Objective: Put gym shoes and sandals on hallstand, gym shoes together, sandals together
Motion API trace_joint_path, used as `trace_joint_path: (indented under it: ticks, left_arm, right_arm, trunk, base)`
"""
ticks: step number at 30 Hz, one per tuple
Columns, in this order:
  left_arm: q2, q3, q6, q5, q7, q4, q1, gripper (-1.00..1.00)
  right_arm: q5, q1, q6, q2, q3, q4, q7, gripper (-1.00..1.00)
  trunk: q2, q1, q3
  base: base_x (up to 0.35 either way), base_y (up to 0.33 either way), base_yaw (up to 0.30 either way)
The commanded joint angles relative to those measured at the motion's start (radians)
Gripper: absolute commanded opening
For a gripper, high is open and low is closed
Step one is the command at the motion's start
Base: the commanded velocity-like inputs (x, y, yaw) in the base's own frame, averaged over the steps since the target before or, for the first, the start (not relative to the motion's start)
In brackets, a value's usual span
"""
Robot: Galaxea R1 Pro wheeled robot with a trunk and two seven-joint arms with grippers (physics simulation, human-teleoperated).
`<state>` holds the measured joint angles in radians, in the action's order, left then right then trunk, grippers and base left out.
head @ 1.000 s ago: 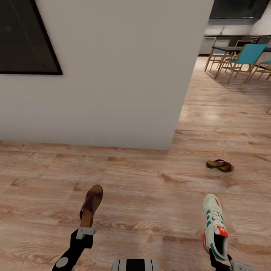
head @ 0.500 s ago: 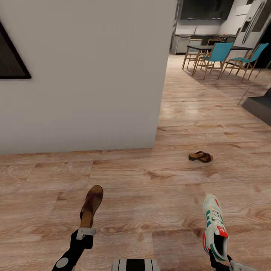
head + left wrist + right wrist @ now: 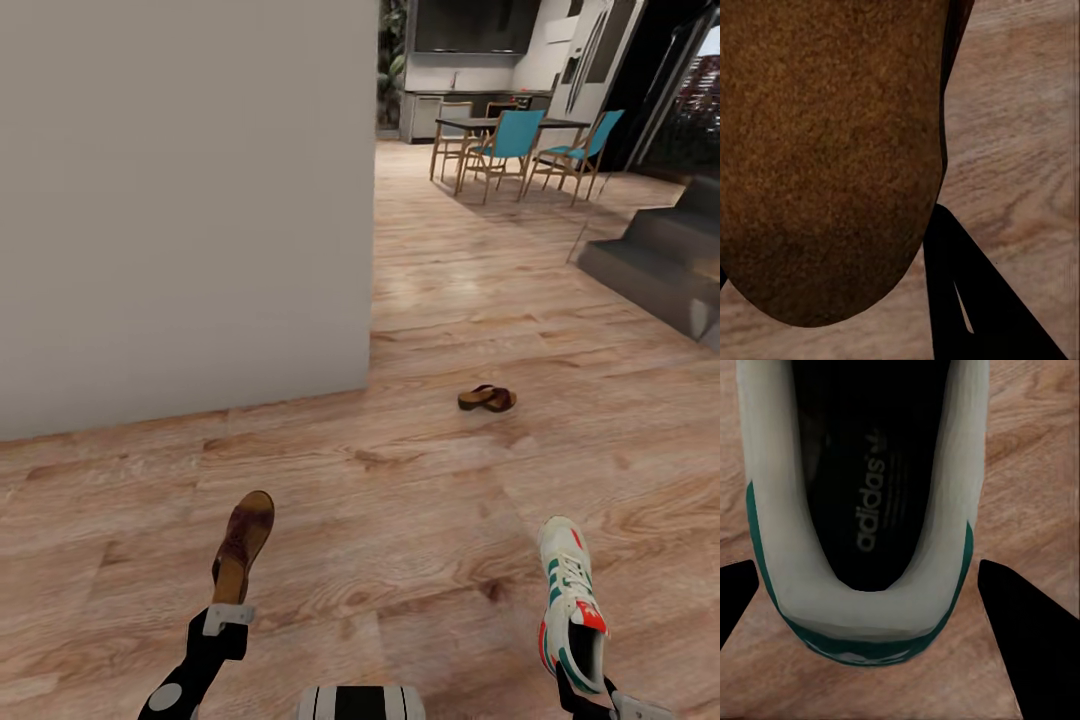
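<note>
Currently, the left gripper (image 3: 228,612) grasps 1 sandal (image 3: 243,545) by its heel end, toe pointing away, and the right gripper (image 3: 585,695) grasps 1 gym shoe (image 3: 569,602) by the heel. Both are carried clear of the corridor floor (image 3: 420,500). A second sandal (image 3: 487,398) lies on the floor well ahead of the right gripper. Risk: each heel-only grip leaves a long overhang, so base motion may swing or drop either item.

one brown sandal (image 3: 243,546) is held off the floor (image 3: 420,500), toe forward; a white sneaker (image 3: 570,603) likewise. a second sandal (image 3: 487,398) lies on the floor near the wall corner.
</note>
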<state>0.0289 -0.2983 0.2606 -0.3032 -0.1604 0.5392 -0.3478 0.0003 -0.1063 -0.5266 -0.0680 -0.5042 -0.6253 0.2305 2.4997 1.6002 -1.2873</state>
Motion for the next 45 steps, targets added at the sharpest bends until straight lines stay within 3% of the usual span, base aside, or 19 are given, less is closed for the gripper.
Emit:
trace_joint_path:
  ticks: [1,45]
  left_arm:
    - [0.001,-0.009,0.003,-0.01,-0.007,0.001,0.0,-1.0]
    - [0.0,-0.01,0.002,-0.01,-0.007,-0.011,0.0,-1.0]
  right_arm:
    - [-0.001,-0.001,-0.003,0.001,-0.005,0.001,0.009,-1.0]
    - [0.0,-0.001,-0.003,0.001,-0.005,0.001,0.009,-1.0]
  trunk:
    - [0.0,0.0,-0.001]
    - [0.0,0.0,-0.001]
  base:
    - [0.0,0.0,-0.3]
    - [0.0,0.0,-0.3]
